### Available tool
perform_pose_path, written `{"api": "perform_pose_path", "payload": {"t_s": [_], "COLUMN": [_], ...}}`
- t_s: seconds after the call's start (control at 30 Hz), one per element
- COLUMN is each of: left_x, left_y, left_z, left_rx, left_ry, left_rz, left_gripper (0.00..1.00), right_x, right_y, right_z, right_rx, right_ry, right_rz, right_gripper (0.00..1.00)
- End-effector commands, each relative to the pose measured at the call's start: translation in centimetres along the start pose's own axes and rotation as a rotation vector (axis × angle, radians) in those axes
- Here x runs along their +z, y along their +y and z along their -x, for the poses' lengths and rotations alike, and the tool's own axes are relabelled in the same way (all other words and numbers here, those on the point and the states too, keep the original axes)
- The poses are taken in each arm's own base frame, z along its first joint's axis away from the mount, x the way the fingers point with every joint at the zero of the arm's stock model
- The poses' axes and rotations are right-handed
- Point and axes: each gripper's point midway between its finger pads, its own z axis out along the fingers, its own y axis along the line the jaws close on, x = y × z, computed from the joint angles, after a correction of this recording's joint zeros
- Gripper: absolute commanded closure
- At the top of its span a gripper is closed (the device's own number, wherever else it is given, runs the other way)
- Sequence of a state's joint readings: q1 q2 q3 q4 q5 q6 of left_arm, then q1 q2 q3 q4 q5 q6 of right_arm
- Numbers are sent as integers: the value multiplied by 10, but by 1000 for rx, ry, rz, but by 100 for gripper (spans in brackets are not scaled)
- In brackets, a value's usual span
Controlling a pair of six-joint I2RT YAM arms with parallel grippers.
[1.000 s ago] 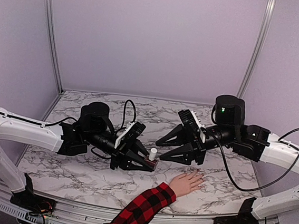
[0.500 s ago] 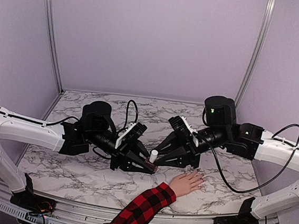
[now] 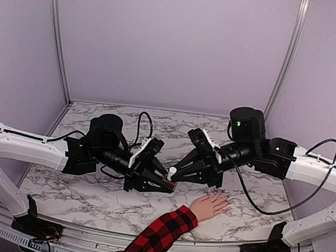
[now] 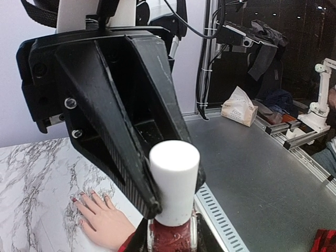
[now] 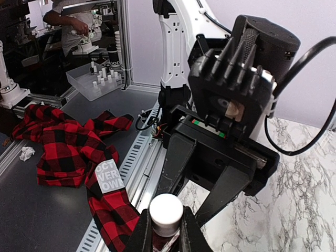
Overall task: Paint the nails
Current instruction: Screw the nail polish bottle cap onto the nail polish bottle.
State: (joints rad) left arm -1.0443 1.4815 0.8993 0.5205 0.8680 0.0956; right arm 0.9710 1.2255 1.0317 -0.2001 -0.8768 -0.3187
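Pinching the probably slick white cap [image 5: 166, 212] by its sides, the right gripper [image 3: 176, 173] is closed while the left gripper [image 3: 165, 186] clamps the likely fragile bottle [image 4: 170, 239], the tiny nails [image 4: 93, 193] lying lower left in the left wrist view.

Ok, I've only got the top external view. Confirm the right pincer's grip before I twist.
Observer: Right wrist view: the right pincer is shut on the white cap.
Operator: Check the bottle too.
Observer: Left wrist view: the left pincer clamps the dark-red bottle just below that cap.
Operator: Now report the nails.
Observer: Left wrist view: several nails on the hand look reddish at the tips.
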Motion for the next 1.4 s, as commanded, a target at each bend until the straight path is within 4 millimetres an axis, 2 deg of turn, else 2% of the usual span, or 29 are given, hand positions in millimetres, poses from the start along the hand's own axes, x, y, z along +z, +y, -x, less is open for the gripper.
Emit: {"api": "perform_pose_path", "payload": {"t_s": [0.0, 0.2, 0.4, 0.5, 0.73, 0.93, 1.1, 1.23, 1.27, 1.37], "left_x": [-20, -33, -48, -54, -67, -85, -87, -83, -82, -74], "left_y": [29, 49, 73, 86, 114, 141, 153, 155, 154, 146], "left_z": [28, 39, 47, 44, 38, 29, 22, 17, 15, 16], "left_rx": [65, 80, 61, 50, 14, -20, -33, -40, -42, -31], "left_ry": [-49, -66, -83, -81, -95, -90, -78, -69, -66, -63], "left_rz": [203, 357, 523, 605, 772, 954, 1007, 1000, 990, 923], "left_gripper": [100, 100, 100, 100, 100, 100, 100, 100, 100, 100], "right_x": [3, 4, 7, 7, -4, -12, -14, -17, -17, -17], "right_y": [-3, -18, -48, -66, -105, -131, -144, -145, -143, -135], "right_z": [0, -10, -26, -34, -36, -59, -76, -75, -73, -59], "right_rx": [22, 53, 122, 170, 254, 339, 376, 374, 369, 330], "right_ry": [17, 44, 88, 100, 64, 92, 120, 113, 110, 63], "right_rz": [-18, -94, -234, -317, -545, -700, -776, -793, -783, -744], "right_gripper": [99, 100, 100, 100, 100, 100, 100, 97, 95, 81]}}
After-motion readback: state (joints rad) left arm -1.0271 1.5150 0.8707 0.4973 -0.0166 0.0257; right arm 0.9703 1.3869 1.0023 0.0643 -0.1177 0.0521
